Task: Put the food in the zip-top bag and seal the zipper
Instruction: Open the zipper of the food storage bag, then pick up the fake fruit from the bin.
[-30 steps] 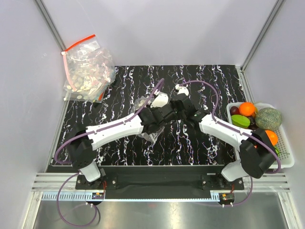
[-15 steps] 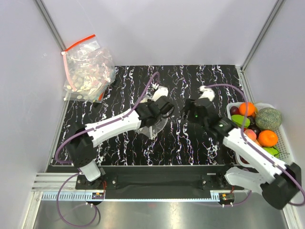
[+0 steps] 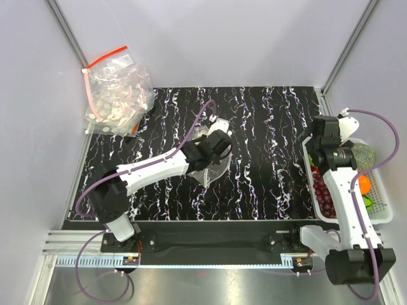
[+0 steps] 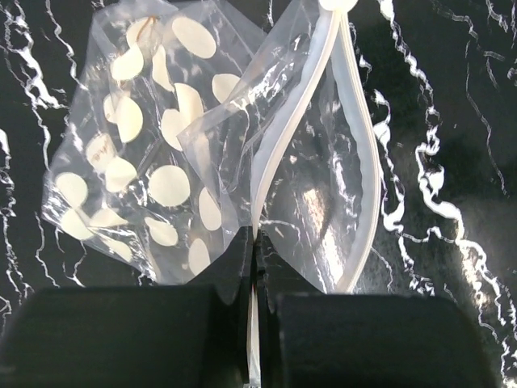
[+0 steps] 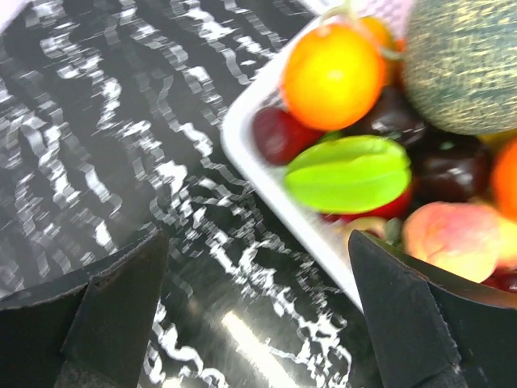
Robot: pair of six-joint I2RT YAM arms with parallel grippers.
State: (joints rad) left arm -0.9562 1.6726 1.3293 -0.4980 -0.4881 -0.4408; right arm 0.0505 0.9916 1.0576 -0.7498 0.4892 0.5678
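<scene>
- The zip-top bag (image 4: 170,162) is held up empty over the table (image 3: 267,127), its zipper (image 4: 359,170) gaping.
- The left gripper (image 4: 252,242) is pinching the zipper strip.
- The right gripper (image 5: 258,291), jaws apart, is hovering at the fruit basket (image 5: 275,202); filling and sealing are waiting.

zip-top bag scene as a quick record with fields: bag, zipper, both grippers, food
zip-top bag: left of the middle of the black marbled table, crumpled, no food visible inside
zipper: unsealed, mouth gaping
left gripper: shut, pinching the bag at its zipper edge
right gripper: open, holding nothing, at the basket's edge
basket: white, at the table's right side, holds orange, green fruit, melon, peach, dark red fruit
heap of bags: far left corner, red strip on top
</scene>
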